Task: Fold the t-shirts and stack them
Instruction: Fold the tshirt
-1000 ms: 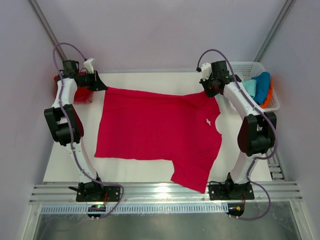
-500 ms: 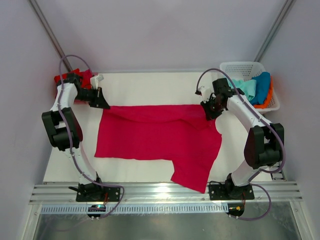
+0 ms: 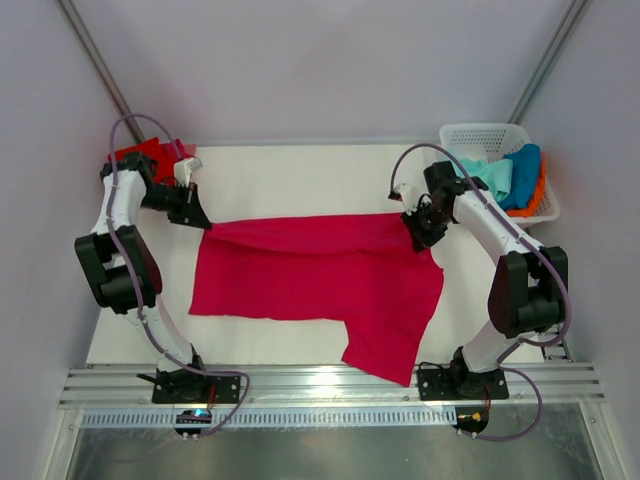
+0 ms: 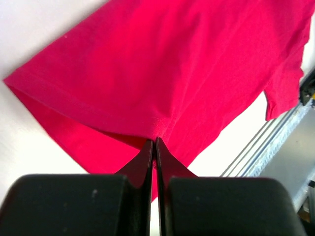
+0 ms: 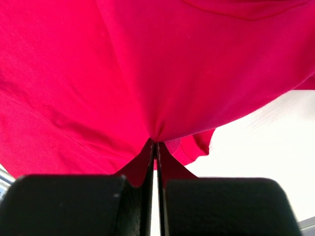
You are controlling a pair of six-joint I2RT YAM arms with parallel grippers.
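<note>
- Grip status: my left gripper [image 3: 199,217] has its jaws pressed together on the far left corner of the crimson tee [image 3: 310,285]. My right gripper [image 3: 420,238] is clamped the same way on the far right corner.
- Left wrist view: my fingers [image 4: 142,162] meet tip to tip with a small nip of cloth between them. Beyond the tips a hemmed edge runs off to one side, with a second layer of the same cloth under it.
- Right wrist view: my fingertips [image 5: 147,157] are together with the fabric gathered to a point right at them. Crimson cloth fills nearly everything past that point.
- Between my two grippers the tee's far edge is raised and doubled over the body as a creased band.
- Nearer my bases than both grippers, the rest of the tee lies flat on the white table [image 3: 300,175]. Its near right part hangs past the table edge onto the metal rail [image 3: 320,385].
- Behind my left gripper, beside that arm, a red tee [image 3: 140,158] sits bunched in the far left corner.
- Behind my right gripper and outboard of it, close by, is the white basket [image 3: 478,130]. It holds a mint tee [image 3: 490,178], a blue tee [image 3: 522,172] and an orange tee [image 3: 543,190].
</note>
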